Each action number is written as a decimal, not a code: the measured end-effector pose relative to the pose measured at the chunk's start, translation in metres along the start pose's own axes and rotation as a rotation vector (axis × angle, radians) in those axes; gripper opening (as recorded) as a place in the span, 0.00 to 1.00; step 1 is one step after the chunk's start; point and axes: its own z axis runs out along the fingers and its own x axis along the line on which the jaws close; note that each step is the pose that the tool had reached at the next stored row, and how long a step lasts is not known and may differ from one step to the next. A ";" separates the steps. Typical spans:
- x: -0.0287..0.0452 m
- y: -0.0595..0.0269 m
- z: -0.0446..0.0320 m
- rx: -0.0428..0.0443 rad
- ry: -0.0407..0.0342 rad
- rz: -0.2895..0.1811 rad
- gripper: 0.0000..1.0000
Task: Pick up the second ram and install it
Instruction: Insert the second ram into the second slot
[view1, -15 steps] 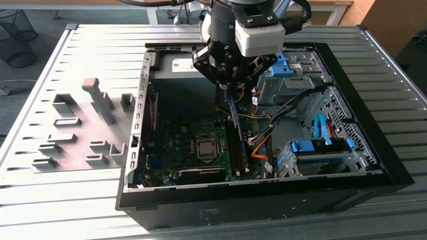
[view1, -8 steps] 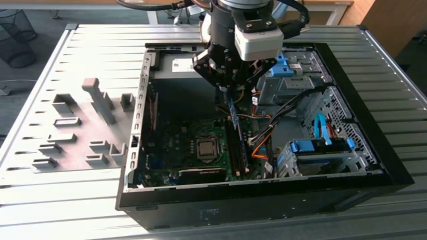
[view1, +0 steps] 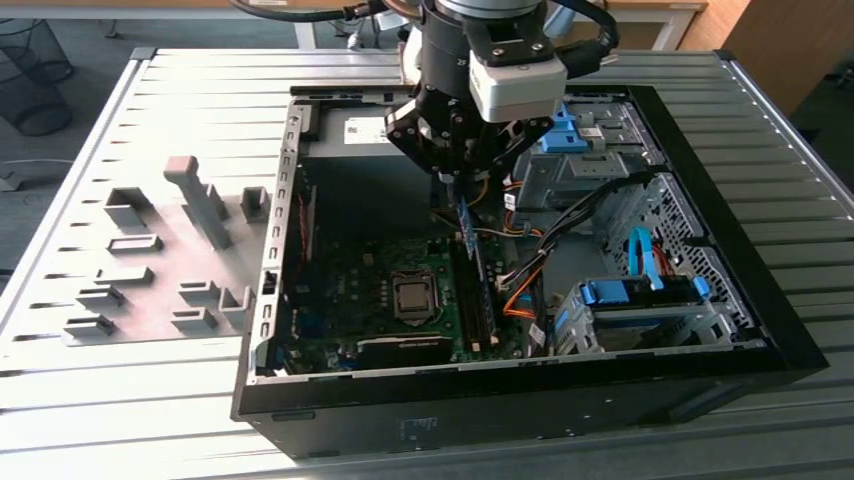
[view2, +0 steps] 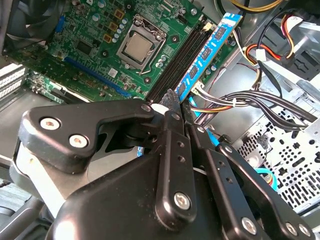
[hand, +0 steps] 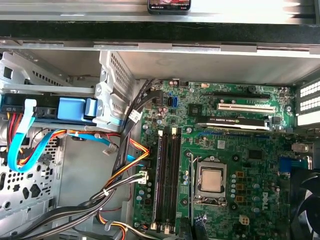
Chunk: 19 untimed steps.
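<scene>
Over the open computer case (view1: 747, 262) on the slatted metal desk (view1: 147, 410), my arm's end effector (view1: 457, 178) is clamped shut on the second ram (view1: 463, 220). It pinches one end of the stick, and the rest of the blue board hangs down toward the motherboard.

In the second wrist view the black fingertips (view2: 172, 102) meet on the board's near end. The second ram (view2: 212, 47) runs away from them just beside the long black slot rails (view2: 175, 65), on the side away from the processor socket (view2: 137, 47). I cannot tell from here whether its lower edge is touching a rail or is short of it.

The first wrist view looks straight down on the rails (hand: 167, 180) and the socket (hand: 212, 180), with orange and grey cables (hand: 125, 170) bundled close alongside.

I judge the stick to be very light, stiff along its length and easily damaged. Its thin board would not tolerate twisting, and its chips and contact edge should be kept clear of the pads. The short ends or the bare upper edge look like the safe places to hold. With the grip at one end, the free end could swing or tilt.

On the desk beside the case stands a grey fixture plate with a tall grey post (view1: 200, 200).
</scene>
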 end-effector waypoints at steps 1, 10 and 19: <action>0.0003 0.0000 0.0008 0.0004 0.0002 0.000 0.14; 0.0068 0.0002 0.0161 -0.0001 -0.0006 0.004 0.14; 0.0067 0.0002 0.0207 -0.0001 -0.0006 0.004 0.14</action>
